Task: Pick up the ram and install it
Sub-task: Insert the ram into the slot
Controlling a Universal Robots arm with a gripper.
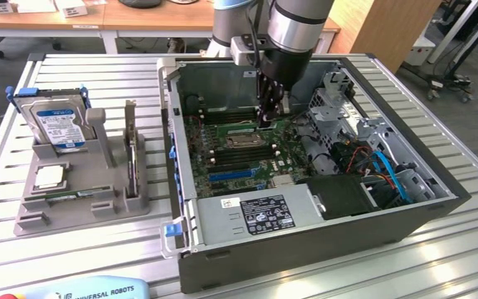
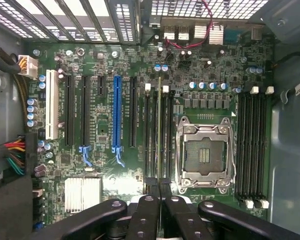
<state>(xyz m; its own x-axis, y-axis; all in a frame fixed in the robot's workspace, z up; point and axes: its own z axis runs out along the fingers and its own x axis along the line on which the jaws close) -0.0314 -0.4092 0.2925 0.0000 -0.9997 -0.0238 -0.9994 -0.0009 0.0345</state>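
Green motherboard (image 2: 102,131) bearing one blue slot (image 2: 117,112), one white slot (image 2: 51,105) and black slots (image 2: 70,110); silver socket frame (image 2: 182,150). Black gripper (image 2: 160,187); olive-green edge of the ram (image 2: 159,130). Silver hard drive (image 1: 40,103) with blue label (image 1: 60,129); grey holder (image 1: 81,205); dark grey case (image 1: 305,255); blue cables (image 1: 394,177); pale ribbed table (image 1: 73,261).

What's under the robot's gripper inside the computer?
The gripper holds the ram edge-on over the memory slots of the green motherboard, beside the empty CPU socket. Ram and gripper cover the slot right below.
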